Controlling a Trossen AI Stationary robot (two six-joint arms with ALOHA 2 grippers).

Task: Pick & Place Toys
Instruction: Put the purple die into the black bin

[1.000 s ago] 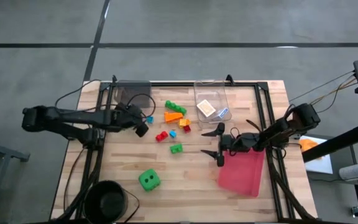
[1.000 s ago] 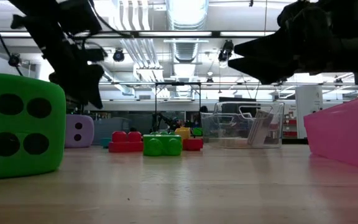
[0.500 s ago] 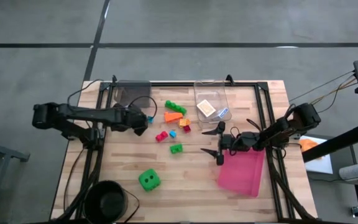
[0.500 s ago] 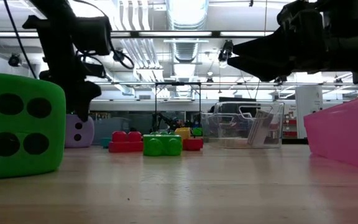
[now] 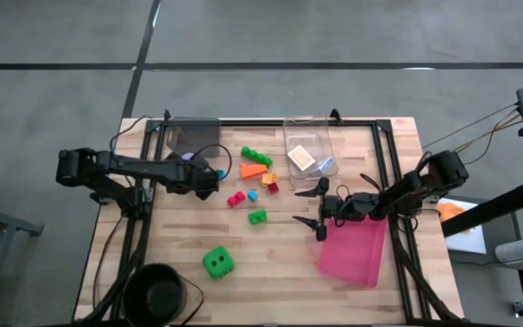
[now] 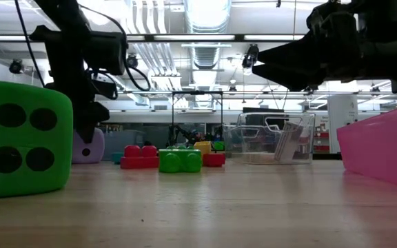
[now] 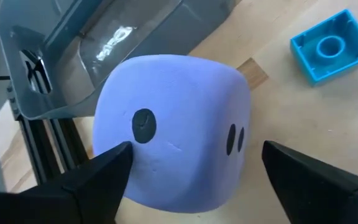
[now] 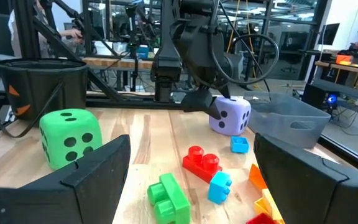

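Left hand (image 7: 188,171) close to purple die (image 7: 173,127)

Two dice: a green die (image 5: 218,262) and a purple die (image 7: 173,130).

Eight bricks, as far as the high view lets them be told apart:
- Two green, one long (image 5: 255,156) and one short (image 5: 258,216).
- One orange brick (image 5: 254,169).
- Two red, one (image 5: 236,199) apart and one (image 5: 271,189) in the cluster.
- Two blue, one (image 5: 251,195) and another (image 7: 332,45).
- What looks like one yellow brick (image 5: 267,179), pressed against the red.

Two packets, orange-white (image 5: 301,158) and blue-white (image 5: 326,165).

One clear box (image 5: 291,136), one pink tray (image 5: 357,254), one grey bin (image 5: 193,134), one black bucket (image 5: 157,291).
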